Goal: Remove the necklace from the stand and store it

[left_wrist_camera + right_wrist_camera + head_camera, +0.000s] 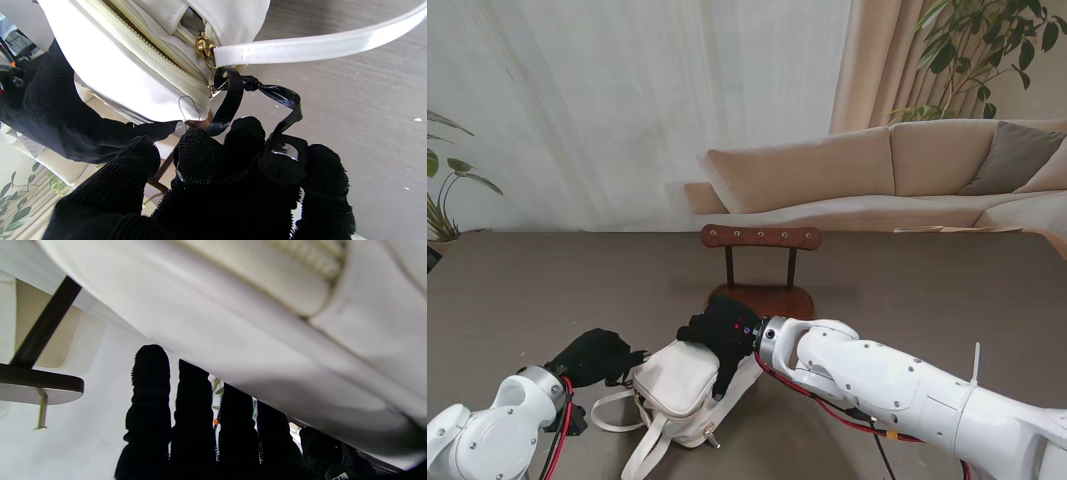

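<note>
The brown wooden stand (761, 238) is at the table's middle, and I see no necklace on its pegs or in any view. A white bag (685, 385) lies nearer to me, its zip (156, 55) running along the top. My left hand (597, 355) is at the bag's left end, fingers (245, 133) pinched on a black ribbon pull (230, 96) tied to the gold zip slider (204, 45). My right hand (722, 335) spans the bag's right end. Its thumb is on the near side and its straight fingers (150, 386) lie over the far side.
The bag's white strap (642, 445) loops on the table towards me. The stand's base (762, 298) sits just beyond my right hand. A beige sofa (897, 170) and plants stand behind the table.
</note>
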You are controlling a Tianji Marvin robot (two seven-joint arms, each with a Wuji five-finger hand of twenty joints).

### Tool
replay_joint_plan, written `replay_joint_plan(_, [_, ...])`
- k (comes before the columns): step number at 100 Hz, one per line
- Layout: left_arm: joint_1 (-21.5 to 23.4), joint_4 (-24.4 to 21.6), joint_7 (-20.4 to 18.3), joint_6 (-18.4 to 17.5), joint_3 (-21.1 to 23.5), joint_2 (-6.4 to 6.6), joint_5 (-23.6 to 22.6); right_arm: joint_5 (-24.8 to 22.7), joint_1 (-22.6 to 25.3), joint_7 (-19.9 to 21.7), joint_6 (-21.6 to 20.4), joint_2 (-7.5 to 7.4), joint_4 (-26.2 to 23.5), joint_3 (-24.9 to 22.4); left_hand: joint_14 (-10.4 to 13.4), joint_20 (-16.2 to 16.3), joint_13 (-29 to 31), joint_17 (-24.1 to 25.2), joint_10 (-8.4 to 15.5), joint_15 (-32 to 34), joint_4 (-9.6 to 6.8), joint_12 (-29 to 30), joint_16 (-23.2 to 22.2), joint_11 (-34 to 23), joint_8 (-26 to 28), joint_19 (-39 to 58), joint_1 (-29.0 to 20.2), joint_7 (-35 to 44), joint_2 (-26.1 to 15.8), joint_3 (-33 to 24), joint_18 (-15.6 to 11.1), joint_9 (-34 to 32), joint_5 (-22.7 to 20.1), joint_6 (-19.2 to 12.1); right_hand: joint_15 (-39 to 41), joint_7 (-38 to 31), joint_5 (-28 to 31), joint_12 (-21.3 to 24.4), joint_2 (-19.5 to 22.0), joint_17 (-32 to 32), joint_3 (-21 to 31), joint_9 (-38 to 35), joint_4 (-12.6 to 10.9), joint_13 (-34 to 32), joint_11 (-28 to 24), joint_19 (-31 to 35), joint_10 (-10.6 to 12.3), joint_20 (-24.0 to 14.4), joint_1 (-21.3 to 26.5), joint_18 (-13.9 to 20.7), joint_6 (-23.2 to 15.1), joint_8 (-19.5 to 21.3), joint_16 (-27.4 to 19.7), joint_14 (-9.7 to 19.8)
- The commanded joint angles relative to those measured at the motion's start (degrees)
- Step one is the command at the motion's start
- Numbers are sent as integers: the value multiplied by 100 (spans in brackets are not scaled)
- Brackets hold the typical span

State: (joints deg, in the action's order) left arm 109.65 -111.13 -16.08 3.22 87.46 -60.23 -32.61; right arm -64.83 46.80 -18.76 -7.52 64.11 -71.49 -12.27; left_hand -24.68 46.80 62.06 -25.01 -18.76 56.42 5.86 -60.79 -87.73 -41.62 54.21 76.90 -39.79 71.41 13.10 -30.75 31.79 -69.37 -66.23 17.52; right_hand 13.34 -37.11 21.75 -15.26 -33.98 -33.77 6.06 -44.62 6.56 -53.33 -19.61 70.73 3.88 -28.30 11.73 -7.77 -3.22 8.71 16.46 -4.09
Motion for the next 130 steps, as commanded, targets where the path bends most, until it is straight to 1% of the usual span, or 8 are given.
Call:
replay_joint_plan(1, [14,2,-48,4,23,-48,-51,-13,169,405,175,-183,376,-18,-147,85,180,-112,48,192,-63,-74,-121,-120,48,438,257,170,85,-115,-149,-236,-169,119,1405,-1932,1245,-716,2992,-3,849,-1562,-532,-1254,-998,250,64,-243,2652,-65,-494,158,658,181])
replay_joint_plan(21, [27,-39,227,-109,69,-90,-266,105,317,830,592,-170,264,-159,-121,75,199,-155,81,204,-55,-67,-102,-121,40,458,299,171,98,-162,-155,-263,-193,75,1462,-1855,1325,-755,2981,-59,914,-1601,-593,-1352,-922,340,-25,-356,2653,-154,-366,194,745,40])
replay_joint_plan(46, [315,-374,176,-95,257,-91,-332,354,349,1284,1042,-107,271,-189,-98,56,237,-200,88,233,-47,-63,-86,-129,39,479,320,179,90,-185,-129,-289,-199,57,1466,-1756,1371,-787,3030,-67,980,-1562,-602,-1348,-857,392,-111,-455,2656,-233,-240,247,798,-89])
replay_joint_plan(63, [589,-704,-67,-225,428,-62,-225,471,334,1399,1250,-59,328,-173,-108,35,217,-159,80,232,-43,-60,-81,-122,39,460,307,174,84,-175,-150,-281,-193,68,1463,-1685,1380,-810,3067,-57,990,-1549,-604,-1363,-843,384,-145,-492,2642,-252,-184,289,816,-110])
replay_joint_plan(81, [805,-1012,-17,-401,529,-76,-269,546,312,1506,1330,-41,351,-151,-103,24,202,-149,87,228,-44,-59,-79,-113,39,457,300,167,78,-161,-161,-265,-178,76,1464,-1633,1400,-830,3073,-64,993,-1531,-605,-1361,-839,391,-165,-529,2651,-259,-157,341,833,-131])
replay_joint_plan(95, [933,-1246,-58,-440,568,-75,-217,645,280,1555,1415,6,418,-72,-100,16,201,-148,87,227,-45,-62,-78,-110,44,464,291,172,72,-140,-171,-256,-171,63,1471,-1598,1399,-840,3079,-77,993,-1517,-605,-1365,-832,404,-169,-557,2656,-267,-137,372,846,-141])
replay_joint_plan(110, [1050,-1456,-219,-445,554,-49,-150,784,193,1549,1518,109,578,93,-102,12,193,-144,74,225,-47,-64,-78,-106,45,465,278,163,62,-122,-163,-250,-159,77,1480,-1558,1403,-851,3096,-82,983,-1506,-603,-1374,-830,428,-179,-593,2653,-266,-119,408,859,-142])
replay_joint_plan(130, [1126,-1696,-455,-429,478,-3,-218,857,177,1588,1609,163,607,162,-74,0,167,-130,102,209,-57,-69,-77,-97,51,462,196,153,-12,57,-200,-238,-132,46,1484,-1508,1402,-856,3122,-77,963,-1475,-601,-1361,-816,451,-194,-639,2636,-267,-105,448,872,-169])
